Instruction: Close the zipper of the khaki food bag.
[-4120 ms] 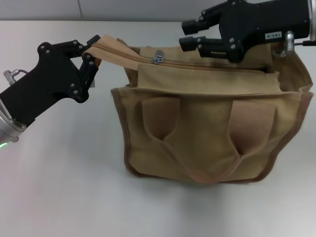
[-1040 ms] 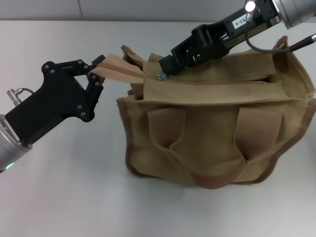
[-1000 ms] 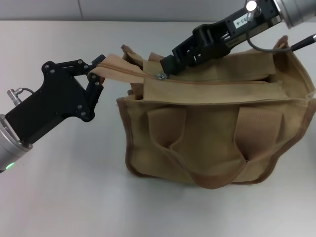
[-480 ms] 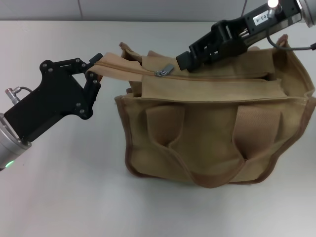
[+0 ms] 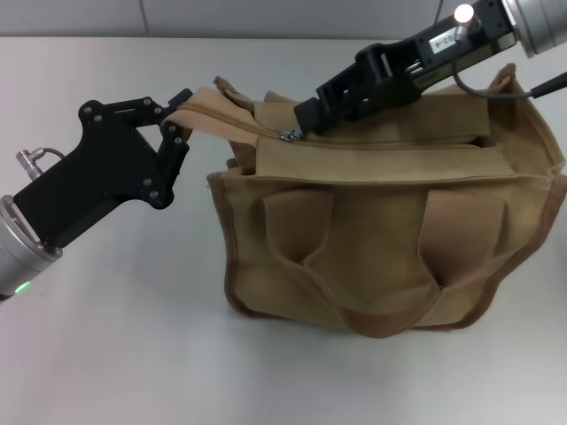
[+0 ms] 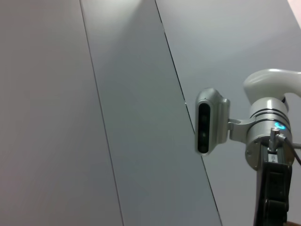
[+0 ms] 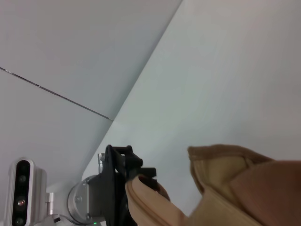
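The pale tabletop (image 5: 106,354) carries the khaki food bag (image 5: 381,239), a boxy canvas tote standing upright at the middle, soft and likely to sag or slide unless braced. Its zipper (image 5: 390,144) runs along the top, with the small silver pull tab (image 5: 288,135) near the bag's left end. The left pincer (image 5: 173,124) is clamped on the fabric tab at that end, drawing the tape taut. The right pincer (image 5: 306,115) sits at the pull tab; whether it grips it, I cannot tell. The slider probably needs a firm pinch. The looped handles (image 5: 372,266) hang down the front, out of the way.
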Robot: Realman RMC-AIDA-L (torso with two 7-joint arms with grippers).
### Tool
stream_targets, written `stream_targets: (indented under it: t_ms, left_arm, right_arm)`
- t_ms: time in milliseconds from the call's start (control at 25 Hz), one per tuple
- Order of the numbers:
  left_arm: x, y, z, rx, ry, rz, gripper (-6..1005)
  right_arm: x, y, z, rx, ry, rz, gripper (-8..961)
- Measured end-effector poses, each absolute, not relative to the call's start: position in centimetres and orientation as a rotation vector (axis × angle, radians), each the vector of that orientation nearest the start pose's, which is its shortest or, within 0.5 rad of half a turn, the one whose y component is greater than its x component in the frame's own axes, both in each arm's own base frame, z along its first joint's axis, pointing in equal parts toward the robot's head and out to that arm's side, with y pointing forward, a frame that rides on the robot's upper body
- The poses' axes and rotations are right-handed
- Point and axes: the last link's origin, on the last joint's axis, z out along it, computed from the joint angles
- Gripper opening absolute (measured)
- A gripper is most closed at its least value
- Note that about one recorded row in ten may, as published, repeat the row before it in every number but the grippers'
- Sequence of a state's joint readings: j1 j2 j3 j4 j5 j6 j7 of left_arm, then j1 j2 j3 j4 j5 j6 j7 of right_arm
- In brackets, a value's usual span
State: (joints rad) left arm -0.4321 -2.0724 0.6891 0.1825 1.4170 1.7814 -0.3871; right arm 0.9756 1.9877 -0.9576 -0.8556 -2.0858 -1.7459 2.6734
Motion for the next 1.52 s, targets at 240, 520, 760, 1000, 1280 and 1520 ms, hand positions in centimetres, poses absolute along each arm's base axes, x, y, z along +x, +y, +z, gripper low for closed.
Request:
stream_targets:
  t_ms: [240,520,760,1000,1280,1520]
  left_arm:
    - [-26.0,27.6,-0.6,-2.127,0.093,-1.176,107]
    - [-25.9,27.6,-0.5,-2.126,0.101,-1.180,109]
    - [-25.9,27.6,-0.4,-2.122,0.100,-1.180,110]
    - [-26.0,27.6,-0.4,-2.121,0.098,-1.180,111]
    - [-25.9,27.5,-0.4,-2.121,0.103,-1.187,113]
    - [-26.0,27.4,-0.3,-2.117,0.103,-1.193,114]
  right_arm:
    - [7.9,39.7,1.7,-2.882,1.525,0.280,289]
    - [7.0,39.9,1.0,-2.903,1.498,0.324,289]
    - [6.5,39.5,0.3,-2.947,1.492,0.340,289]
    - [6.8,39.1,0.8,-2.980,1.452,0.315,290]
    - [7.7,39.2,1.3,-2.963,1.414,0.270,289]
    - [8.0,39.1,1.6,-2.957,1.398,0.266,289]
